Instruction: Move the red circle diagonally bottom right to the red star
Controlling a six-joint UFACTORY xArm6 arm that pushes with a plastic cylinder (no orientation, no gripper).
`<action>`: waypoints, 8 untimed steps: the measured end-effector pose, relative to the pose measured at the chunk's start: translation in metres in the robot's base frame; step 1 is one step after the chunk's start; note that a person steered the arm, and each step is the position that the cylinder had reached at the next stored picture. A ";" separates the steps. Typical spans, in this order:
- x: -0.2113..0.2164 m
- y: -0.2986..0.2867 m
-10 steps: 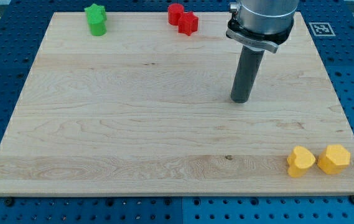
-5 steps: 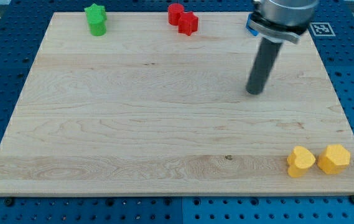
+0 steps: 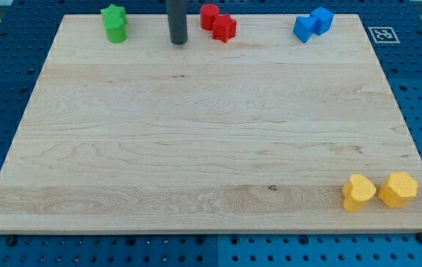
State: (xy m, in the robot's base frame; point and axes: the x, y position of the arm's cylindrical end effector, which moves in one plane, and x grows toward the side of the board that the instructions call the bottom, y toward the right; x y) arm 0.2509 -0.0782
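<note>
- Camera view: my tip (image 3: 178,41), the lower end of the straight dark rod, rests on the pale wooden board (image 3: 196,148) at its far edge. It has nothing to open or close, and it touches no block.
- The small red round block, the red circle (image 3: 209,15), lies just to the right of my tip and a little farther back, with a narrow strip of bare wood between us.
- The red star-shaped block, the red star (image 3: 225,28), sits against the circle's near-right side; the two appear to touch, the star being the nearer and more rightward of the pair.
- So the relation that matters: from my tip the circle lies to the right and slightly far, while its goal, a spot near-right of the star, lies beyond the star. In my judgement I must carry the circle around the star, not straight through it.
- The green star-like block (image 3: 113,22) stands to my left, well apart.
- Two blue blocks (image 3: 312,23) touch each other at the far right, and two yellow blocks (image 3: 378,190) sit together at the near right corner; both pairs are well away from my tip.
</note>
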 end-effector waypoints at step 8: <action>-0.057 0.109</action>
State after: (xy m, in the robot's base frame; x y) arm 0.1942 0.0304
